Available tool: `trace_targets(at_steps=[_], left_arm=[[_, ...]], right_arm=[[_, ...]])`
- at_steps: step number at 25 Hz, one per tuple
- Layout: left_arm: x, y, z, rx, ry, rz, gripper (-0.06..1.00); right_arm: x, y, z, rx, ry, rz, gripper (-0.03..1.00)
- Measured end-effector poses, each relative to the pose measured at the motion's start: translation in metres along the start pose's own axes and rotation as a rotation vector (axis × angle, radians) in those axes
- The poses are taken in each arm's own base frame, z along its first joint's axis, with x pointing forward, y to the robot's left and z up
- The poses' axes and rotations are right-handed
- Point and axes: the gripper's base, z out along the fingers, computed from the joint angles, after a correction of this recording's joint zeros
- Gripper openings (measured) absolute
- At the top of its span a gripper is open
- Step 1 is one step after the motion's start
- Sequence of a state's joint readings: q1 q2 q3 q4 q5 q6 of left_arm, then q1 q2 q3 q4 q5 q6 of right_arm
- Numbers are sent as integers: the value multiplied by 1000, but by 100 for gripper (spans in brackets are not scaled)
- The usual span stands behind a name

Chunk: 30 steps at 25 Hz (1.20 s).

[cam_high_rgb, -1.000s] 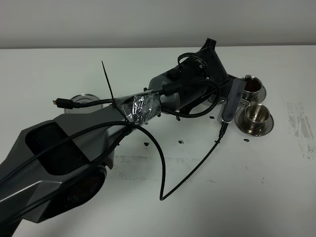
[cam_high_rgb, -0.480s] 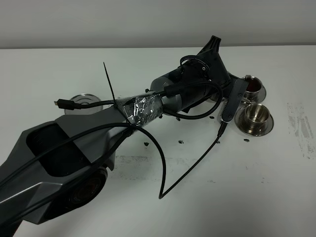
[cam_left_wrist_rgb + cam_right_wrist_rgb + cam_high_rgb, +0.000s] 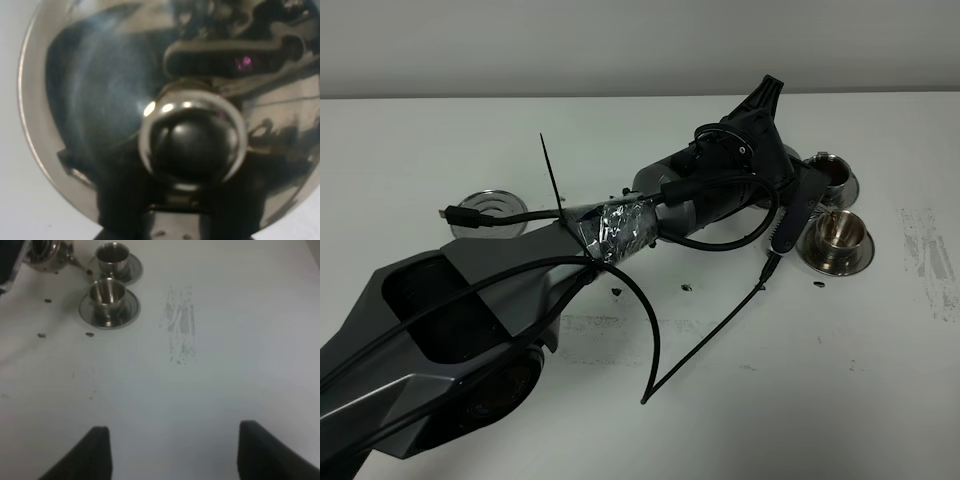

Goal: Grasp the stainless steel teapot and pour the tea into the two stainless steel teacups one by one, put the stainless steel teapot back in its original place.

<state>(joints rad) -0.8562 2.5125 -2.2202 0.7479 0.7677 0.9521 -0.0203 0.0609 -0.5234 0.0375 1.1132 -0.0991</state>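
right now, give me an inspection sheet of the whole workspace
surface: white table, scuffed patch on the right side
job's things: stainless steel teapot held away from its steel disc, spout close to the near teacup, fill unclear; far teacup holds reddish-brown tea
clutter: dark specks near the cups
grippers: left gripper shut on the teapot; right gripper open, empty
cables: black cables loop off the left arm
surroundings: plain wall behind

No legible text, label, brand, number or sign in any view. Stainless steel teapot (image 3: pixel 90 100): lid shows reflections only, no stamp readable. Left arm housing (image 3: pixel 495 255) and foil wrap (image 3: pixel 615 228): no marking that can be made out. Grey smear (image 3: pixel 181 322) on the worktop (image 3: pixel 250 380): scuffing, not writing.
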Motion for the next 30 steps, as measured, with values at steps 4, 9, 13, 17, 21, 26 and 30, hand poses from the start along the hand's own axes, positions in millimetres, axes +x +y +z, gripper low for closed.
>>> trace_targets(at_steps=[4, 9, 13, 17, 21, 26, 30], left_arm=[[-1, -2, 4, -1, 12, 18, 17], [0, -1, 3, -17, 34, 44, 17], [-1, 0, 2, -30, 44, 61, 17], [-4, 1, 1, -36, 41, 67, 17], [-6, 2, -1, -55, 45, 85, 17], [-6, 3, -2, -67, 52, 97, 17], [-6, 4, -2, -81, 65, 115, 17]], right_arm=[[0, 0, 0, 0, 0, 0, 53], [0, 0, 0, 0, 0, 0, 53], [0, 0, 0, 0, 0, 0, 53], [0, 0, 0, 0, 0, 3, 53], [0, 0, 0, 0, 0, 3, 53], [0, 0, 0, 0, 0, 3, 53], [0, 0, 0, 0, 0, 3, 53]])
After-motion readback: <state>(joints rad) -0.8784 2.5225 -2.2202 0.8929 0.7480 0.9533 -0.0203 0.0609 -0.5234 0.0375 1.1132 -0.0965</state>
